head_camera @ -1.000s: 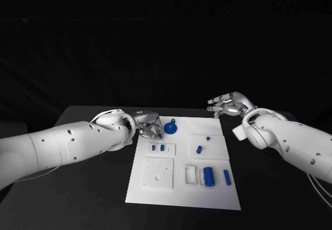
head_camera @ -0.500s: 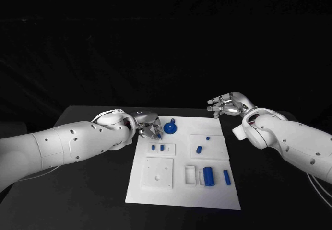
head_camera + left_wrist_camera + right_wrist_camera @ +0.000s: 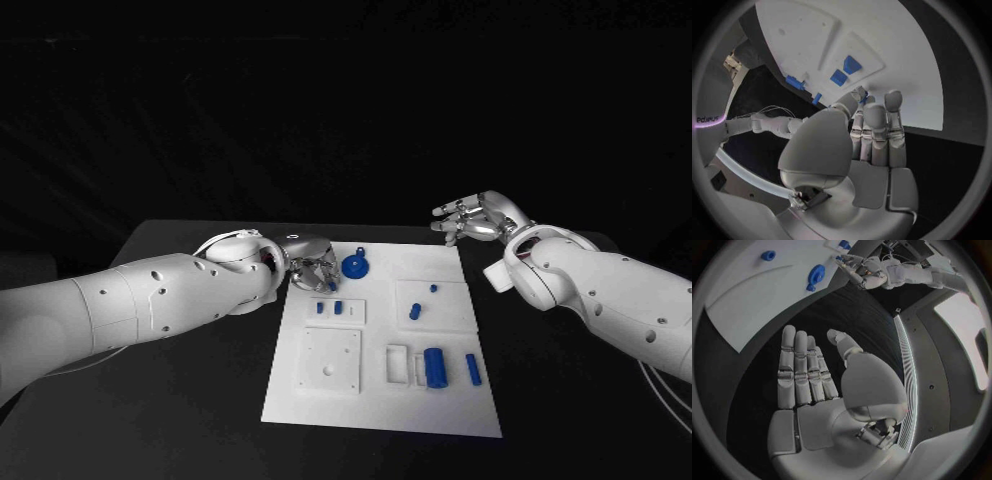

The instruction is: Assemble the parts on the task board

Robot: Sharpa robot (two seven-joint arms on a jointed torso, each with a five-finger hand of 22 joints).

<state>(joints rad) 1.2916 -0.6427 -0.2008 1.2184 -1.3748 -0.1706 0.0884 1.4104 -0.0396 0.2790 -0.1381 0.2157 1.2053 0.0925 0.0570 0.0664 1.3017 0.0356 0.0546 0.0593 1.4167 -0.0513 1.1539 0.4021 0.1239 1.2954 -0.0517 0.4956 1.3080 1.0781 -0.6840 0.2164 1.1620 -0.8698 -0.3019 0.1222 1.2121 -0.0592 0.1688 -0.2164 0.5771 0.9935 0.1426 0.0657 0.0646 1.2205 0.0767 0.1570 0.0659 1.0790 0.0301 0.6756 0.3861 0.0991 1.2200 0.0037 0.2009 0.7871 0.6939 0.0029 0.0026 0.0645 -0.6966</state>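
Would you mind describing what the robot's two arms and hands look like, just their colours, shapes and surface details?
Both arms are bulky, rounded white shells dotted with small dark holes. The left hand and the right hand are silver metal, with smooth domed thumb bases, flat palm plates and segmented, round-tipped fingers. Thin cables run beside the left arm, seen in the right wrist view.

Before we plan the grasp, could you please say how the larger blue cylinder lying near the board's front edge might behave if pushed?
The larger blue cylinder lies on its side, so it would probably roll. It looks rigid and likely light.
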